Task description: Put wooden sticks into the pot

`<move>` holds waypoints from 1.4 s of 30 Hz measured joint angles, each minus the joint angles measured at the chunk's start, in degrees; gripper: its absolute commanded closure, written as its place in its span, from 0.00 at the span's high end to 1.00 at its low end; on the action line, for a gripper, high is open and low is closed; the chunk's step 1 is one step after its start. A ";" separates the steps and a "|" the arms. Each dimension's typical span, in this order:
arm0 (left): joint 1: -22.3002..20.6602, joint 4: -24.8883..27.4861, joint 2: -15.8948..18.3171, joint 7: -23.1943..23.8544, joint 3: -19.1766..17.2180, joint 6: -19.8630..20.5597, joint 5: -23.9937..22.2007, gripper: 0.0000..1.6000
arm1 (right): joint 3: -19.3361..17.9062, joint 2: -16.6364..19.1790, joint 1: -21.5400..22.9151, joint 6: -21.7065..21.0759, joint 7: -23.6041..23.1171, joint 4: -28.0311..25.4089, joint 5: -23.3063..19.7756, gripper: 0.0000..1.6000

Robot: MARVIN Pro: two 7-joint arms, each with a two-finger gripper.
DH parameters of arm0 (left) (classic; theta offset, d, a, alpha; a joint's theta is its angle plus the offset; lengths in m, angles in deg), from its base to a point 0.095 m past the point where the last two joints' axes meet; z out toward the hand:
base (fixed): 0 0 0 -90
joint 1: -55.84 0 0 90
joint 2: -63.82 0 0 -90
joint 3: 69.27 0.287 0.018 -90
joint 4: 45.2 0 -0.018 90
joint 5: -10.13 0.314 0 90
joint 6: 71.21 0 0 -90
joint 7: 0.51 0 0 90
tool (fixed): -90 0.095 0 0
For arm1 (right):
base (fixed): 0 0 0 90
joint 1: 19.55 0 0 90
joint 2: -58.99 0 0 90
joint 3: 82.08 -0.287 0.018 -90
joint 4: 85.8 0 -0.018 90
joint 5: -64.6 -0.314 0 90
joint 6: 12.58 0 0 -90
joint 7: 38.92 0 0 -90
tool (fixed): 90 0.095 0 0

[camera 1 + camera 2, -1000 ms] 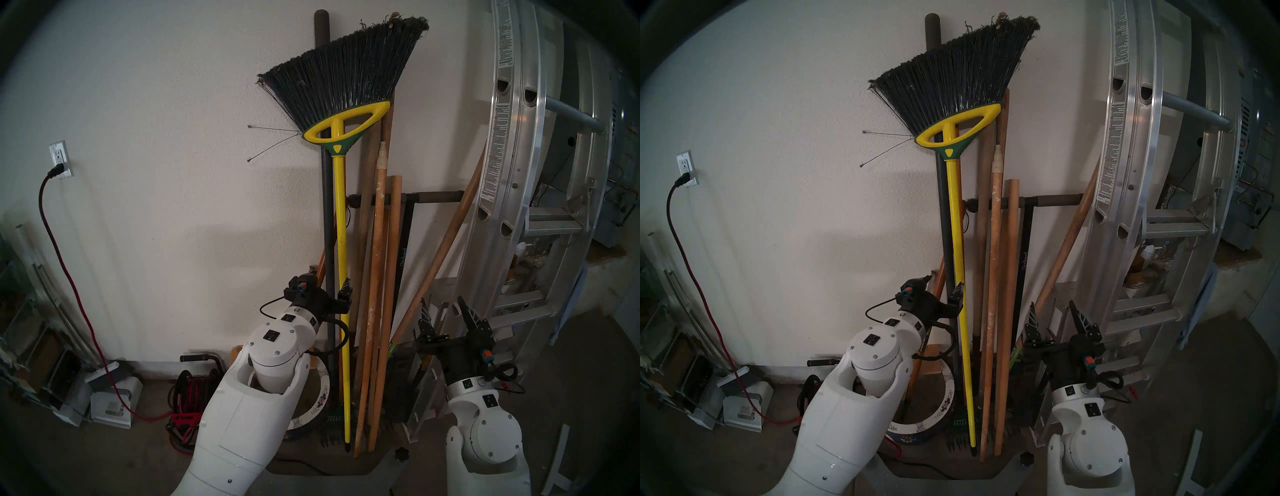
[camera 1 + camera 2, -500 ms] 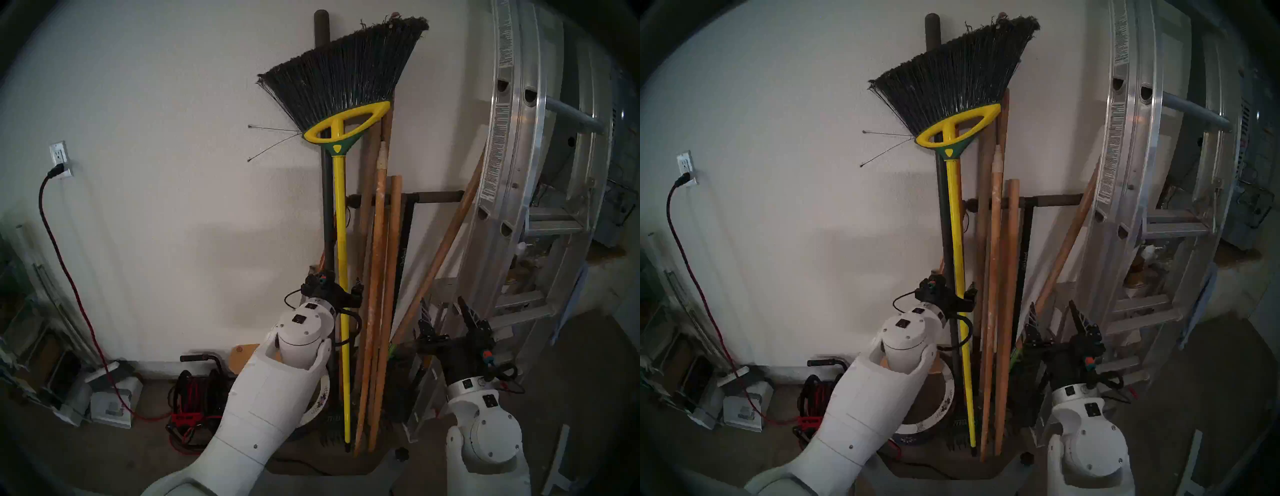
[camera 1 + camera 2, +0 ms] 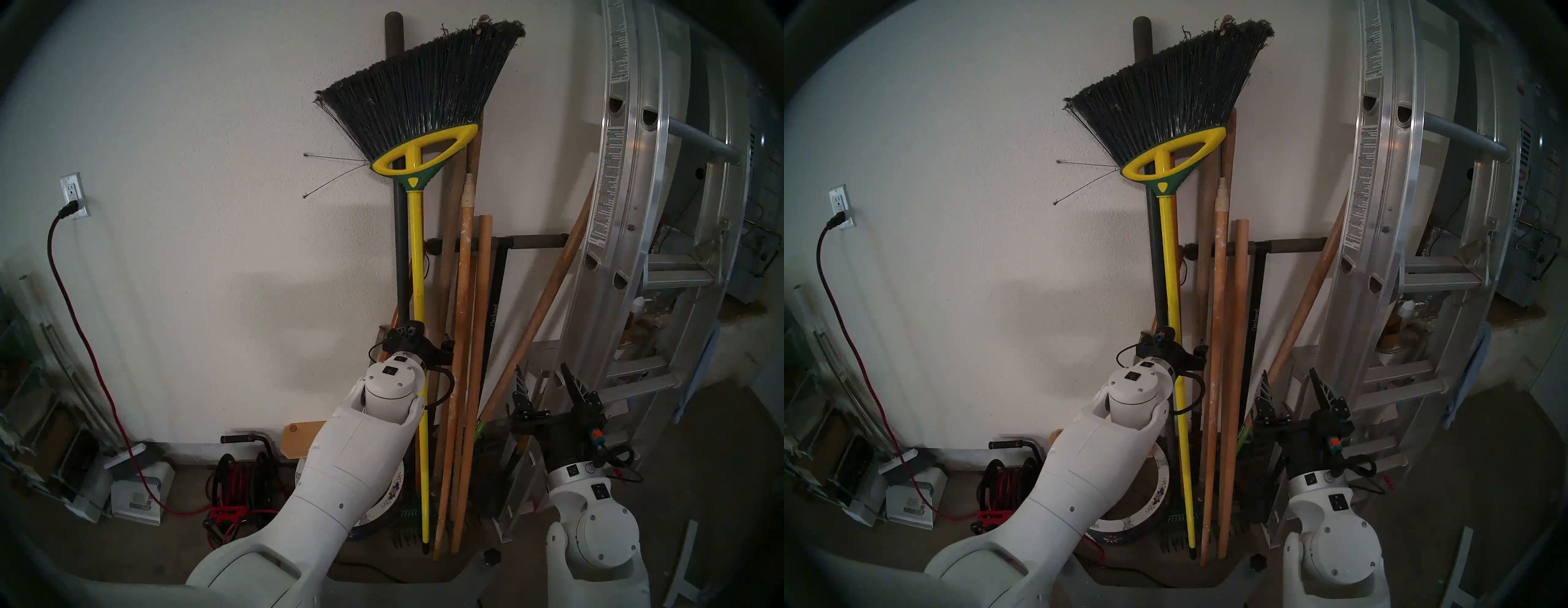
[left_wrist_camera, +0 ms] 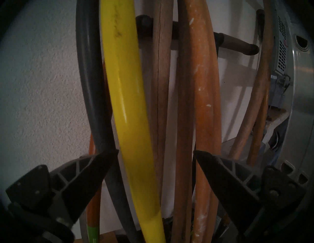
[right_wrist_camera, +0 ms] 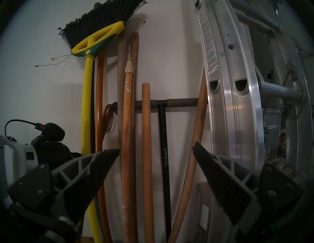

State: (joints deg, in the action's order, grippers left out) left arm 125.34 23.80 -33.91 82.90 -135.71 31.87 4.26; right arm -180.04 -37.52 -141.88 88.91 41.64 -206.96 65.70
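With its jaws apart around the yellow broom handle [image 4: 129,108], the left gripper [image 4: 155,152] reaches toward the wooden sticks [image 3: 462,339] leaning against the wall beside the pot [image 3: 1157,488], while the right gripper [image 3: 547,382] waits open and empty.

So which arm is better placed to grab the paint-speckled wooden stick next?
Probably the left. The left gripper is open, right at the bundle, with the speckled stick just beside one fingertip. The right gripper, also open, sits further back.
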 measured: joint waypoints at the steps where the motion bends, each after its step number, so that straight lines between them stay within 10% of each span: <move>1: -0.79 -1.35 -0.45 -0.39 -0.29 -0.08 0.09 1.00 | 0.00 0.00 0.00 0.00 0.00 0.00 0.00 1.00; 15: -4.46 -15.26 -2.80 -2.77 -0.42 -10.71 0.57 1.00 | 0.00 0.00 0.00 0.00 0.00 0.00 0.00 1.00; 42: 4.35 -10.35 3.20 -3.52 4.24 -16.06 -1.99 1.00 | 0.00 0.00 0.00 0.00 0.00 0.00 0.00 1.00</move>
State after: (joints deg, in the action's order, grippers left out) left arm 129.69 13.45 -30.72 79.37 -131.47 15.80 2.27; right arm -180.03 -37.51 -141.88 88.91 41.64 -206.96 65.70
